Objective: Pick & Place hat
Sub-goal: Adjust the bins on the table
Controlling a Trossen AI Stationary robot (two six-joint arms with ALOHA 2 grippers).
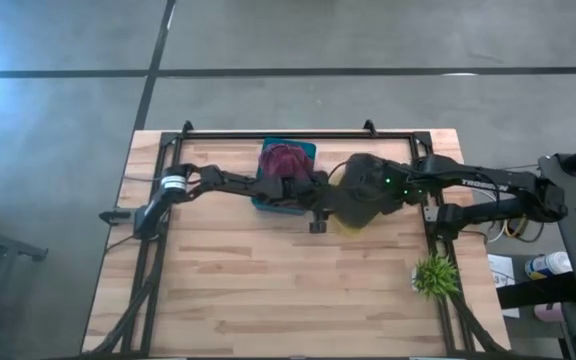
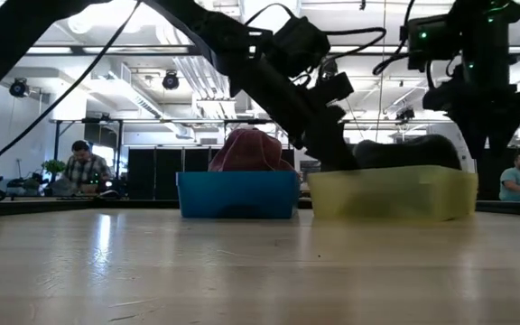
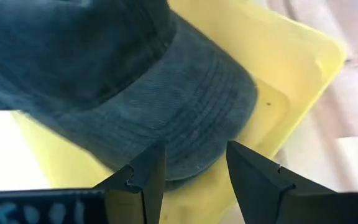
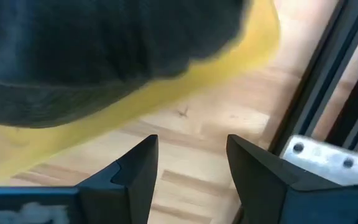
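Observation:
A dark blue-grey cap [image 3: 135, 81] lies in a yellow bin [image 3: 291, 68], its brim [image 3: 204, 124] resting on the bin's floor. In the low view the cap [image 2: 404, 152] rises above the yellow bin [image 2: 391, 191]. My left gripper [image 3: 194, 155] is open and hovers just off the brim's edge. My right gripper [image 4: 191, 149] is open too, above bare wood beside the bin's wall [image 4: 166, 93]. A maroon hat [image 1: 284, 160] sits in a blue bin [image 1: 268, 200] to the left of the yellow one.
A black metal frame [image 1: 298, 134] runs around the table's far part; its right rail [image 4: 328, 87] is close to my right gripper. A small green plant [image 1: 435, 272] stands near the table's right edge. The near half of the wooden table [image 1: 268, 290] is bare.

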